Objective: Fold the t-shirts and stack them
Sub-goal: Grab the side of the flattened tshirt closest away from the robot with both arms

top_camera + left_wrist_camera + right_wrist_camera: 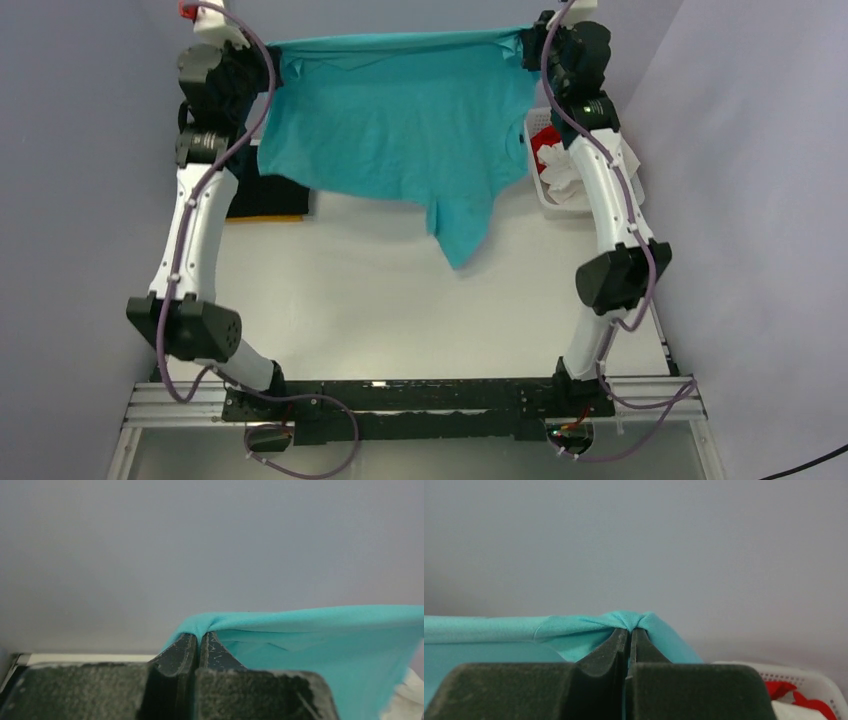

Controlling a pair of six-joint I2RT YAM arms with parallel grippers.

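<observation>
turquoise t-shirt: hangs in the air, stretched along far edge of the bench, one sleeve drooping | left gripper: pinching one top corner | right gripper: pinching the other | handling: light, limp, sags; best held by corners of the taut edge

Turquoise t-shirt — soft matt cloth

The right gripper pinches a bunched edge of the turquoise t-shirt at frame centre, cloth stretching left. At lower right, a white basket holds red cloth.
</observation>
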